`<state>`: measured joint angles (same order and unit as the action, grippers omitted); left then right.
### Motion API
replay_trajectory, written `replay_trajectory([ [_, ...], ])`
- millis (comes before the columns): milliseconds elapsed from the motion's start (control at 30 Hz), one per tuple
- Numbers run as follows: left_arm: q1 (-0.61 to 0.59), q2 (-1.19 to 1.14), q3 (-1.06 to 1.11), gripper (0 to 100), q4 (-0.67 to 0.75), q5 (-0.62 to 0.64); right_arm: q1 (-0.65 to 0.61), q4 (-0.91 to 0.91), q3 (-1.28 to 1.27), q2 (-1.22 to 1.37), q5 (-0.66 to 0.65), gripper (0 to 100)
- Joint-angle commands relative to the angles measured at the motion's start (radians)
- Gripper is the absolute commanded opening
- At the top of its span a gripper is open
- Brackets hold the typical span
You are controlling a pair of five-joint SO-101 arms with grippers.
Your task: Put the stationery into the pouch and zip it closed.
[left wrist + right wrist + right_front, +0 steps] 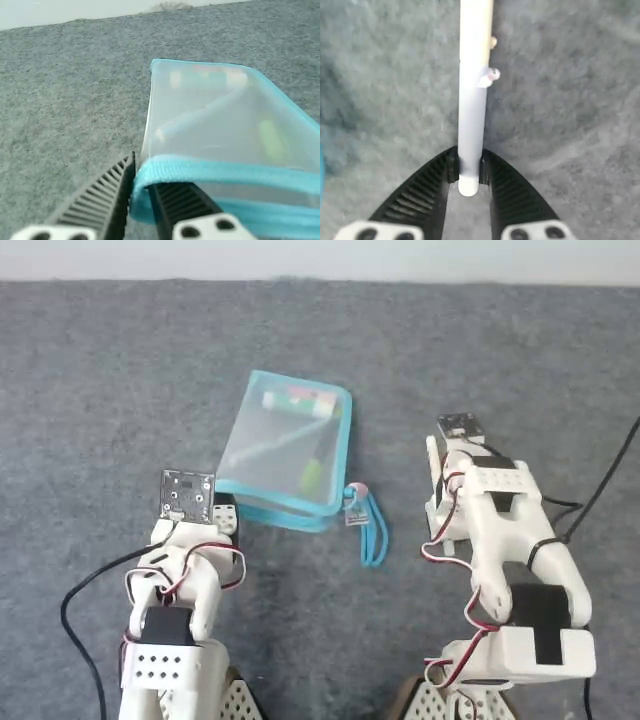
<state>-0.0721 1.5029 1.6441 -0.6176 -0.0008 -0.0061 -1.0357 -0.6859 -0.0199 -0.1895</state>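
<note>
A clear pouch point(285, 445) with light blue trim lies at the table's middle, with several stationery items inside: a green one point(312, 473), a white stick and a colourful piece at the far end. My left gripper point(140, 172) is shut on the near corner of the pouch point(215, 120), on its blue zipper edge; from above the left gripper point(226, 508) sits at the pouch's front left corner. My right gripper point(468, 167) is shut on one end of a white pen point(472, 85), held just above the grey mat. The right arm point(490, 505) stands to the right of the pouch.
A blue strap loop point(373, 532) with a small tag point(352, 512) trails from the pouch's front right corner, between the two arms. Grey felt mat point(120, 370) covers the table. Black cables run beside both arm bases.
</note>
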Motion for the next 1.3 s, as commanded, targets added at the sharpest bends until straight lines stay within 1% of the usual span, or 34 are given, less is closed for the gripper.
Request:
replay_trajectory([
  [0,-0.002,0.002,-0.030,1,0.035,0.012,0.030,-0.074,0.021,-0.173,-0.083,0.8],
  [133,-0.002,0.002,-0.030,1,0.035,0.012,0.033,-0.168,0.018,-0.424,-0.097,0.7],
  [233,-0.002,0.002,-0.030,1,0.035,0.012,-0.008,-0.240,0.025,-0.641,-0.107,0.7],
  [300,-0.002,0.002,-0.030,1,0.035,0.012,-0.093,-0.326,0.029,-0.762,-0.124,0.7],
  [400,-0.002,0.002,-0.030,1,0.035,0.012,-0.280,-0.458,0.031,-0.908,-0.172,0.7],
  [533,-0.002,0.002,-0.028,1,0.035,0.012,-0.479,-0.527,0.031,-1.055,-0.250,0.7],
  [600,-0.002,0.002,-0.028,1,0.035,0.012,-0.553,-0.547,0.032,-1.119,-0.255,0.7],
  [667,-0.002,0.002,-0.028,1,0.035,0.012,-0.599,-0.572,0.031,-1.173,-0.256,0.7],
  [767,-0.002,0.002,-0.028,1,0.035,0.012,-0.641,-0.601,0.031,-1.211,-0.272,0.7],
  [867,0.000,0.002,-0.028,1,0.035,0.012,-0.690,-0.624,0.028,-1.213,-0.327,0.7],
  [933,0.000,0.002,-0.028,1,0.035,0.012,-0.704,-0.625,0.025,-1.211,-0.328,0.7],
  [1000,0.017,0.002,-0.028,1,0.035,0.014,-0.704,-0.625,0.025,-1.193,-0.330,0.7],
  [1167,0.112,0.002,-0.028,1,0.035,0.018,-0.700,-0.616,0.025,-1.064,-0.328,0.7],
  [1267,0.123,0.002,-0.031,1,0.035,0.018,-0.680,-0.595,0.026,-1.006,-0.327,0.7],
])
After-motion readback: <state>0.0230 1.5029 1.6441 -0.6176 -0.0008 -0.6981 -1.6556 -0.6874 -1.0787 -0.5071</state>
